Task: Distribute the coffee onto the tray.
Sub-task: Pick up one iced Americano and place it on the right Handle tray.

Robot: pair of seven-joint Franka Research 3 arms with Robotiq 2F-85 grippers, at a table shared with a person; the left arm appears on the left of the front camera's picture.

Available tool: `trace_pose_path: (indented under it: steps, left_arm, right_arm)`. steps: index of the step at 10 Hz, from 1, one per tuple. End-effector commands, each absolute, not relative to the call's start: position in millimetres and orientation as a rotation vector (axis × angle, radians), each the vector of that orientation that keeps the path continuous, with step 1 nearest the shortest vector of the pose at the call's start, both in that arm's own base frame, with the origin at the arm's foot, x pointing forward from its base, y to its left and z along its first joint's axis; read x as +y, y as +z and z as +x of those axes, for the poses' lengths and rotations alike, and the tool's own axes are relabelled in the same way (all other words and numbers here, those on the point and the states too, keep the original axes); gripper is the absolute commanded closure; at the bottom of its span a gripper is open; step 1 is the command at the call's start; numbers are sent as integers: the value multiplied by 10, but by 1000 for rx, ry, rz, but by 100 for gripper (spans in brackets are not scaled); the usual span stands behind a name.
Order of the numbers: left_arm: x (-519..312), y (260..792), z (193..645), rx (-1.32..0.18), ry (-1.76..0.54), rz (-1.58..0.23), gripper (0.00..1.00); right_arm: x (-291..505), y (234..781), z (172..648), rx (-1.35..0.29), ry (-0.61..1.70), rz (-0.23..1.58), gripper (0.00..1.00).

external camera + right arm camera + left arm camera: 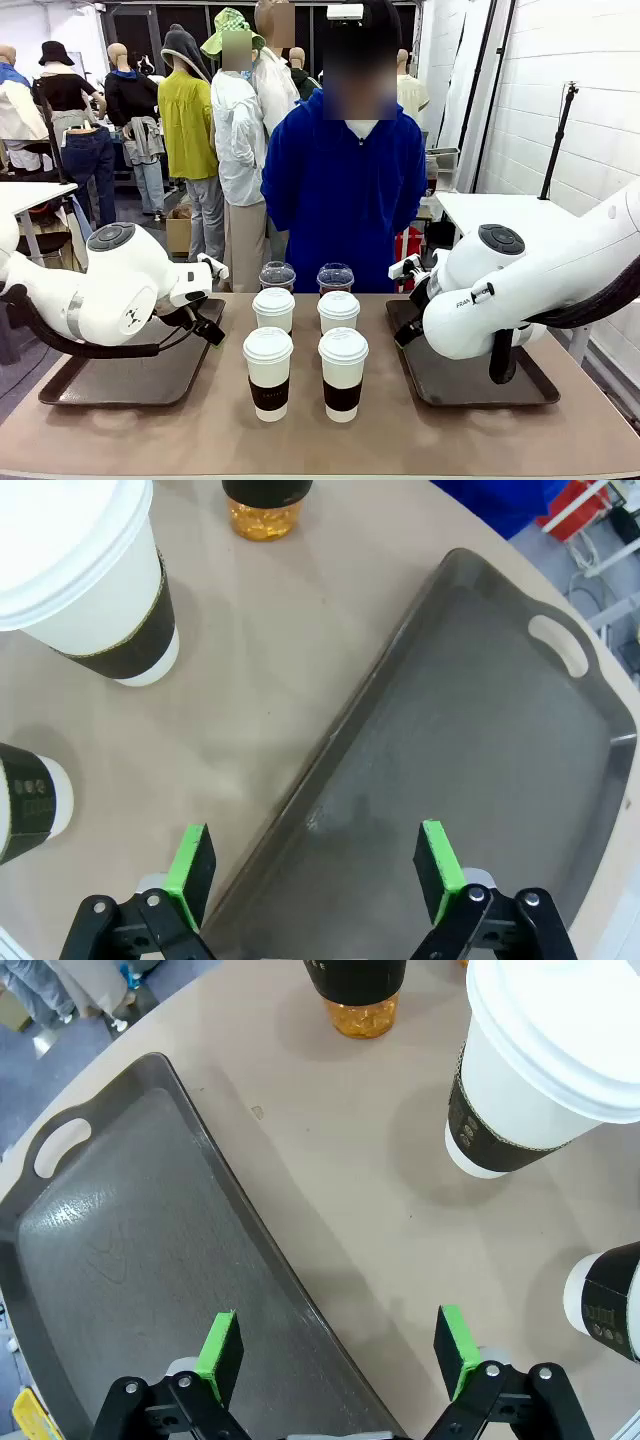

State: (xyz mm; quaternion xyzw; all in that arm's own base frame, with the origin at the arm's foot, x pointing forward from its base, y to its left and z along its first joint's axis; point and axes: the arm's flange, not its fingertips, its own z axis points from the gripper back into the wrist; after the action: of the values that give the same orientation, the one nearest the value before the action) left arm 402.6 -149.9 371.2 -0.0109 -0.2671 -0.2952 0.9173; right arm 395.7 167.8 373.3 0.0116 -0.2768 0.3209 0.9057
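We see the coffee grouped at the middle of the counter, all six standing on it between the left tray and the right tray. Four lidded white paper cups with brown sleeves stand nearer us, and two clear dome-lidded cups stand behind them. The left gripper hangs wide apart and empty over its tray's inner rim. The right gripper is likewise wide and empty over the right tray's rim. A person in blue stands at the far side.
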Motion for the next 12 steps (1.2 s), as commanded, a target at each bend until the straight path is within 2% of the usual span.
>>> trace_pose_path:
  steps: [1, 12]
  left_arm:
    - [-1499, 3712, 4026, -550, -607, -22, 0]
    - [-1500, 3712, 4026, -549, -608, -22, 0]
  right_arm:
    - [1678, 3733, 3957, -572, 663, 24, 0]
    - [1673, 3762, 3975, -568, 659, 35, 0]
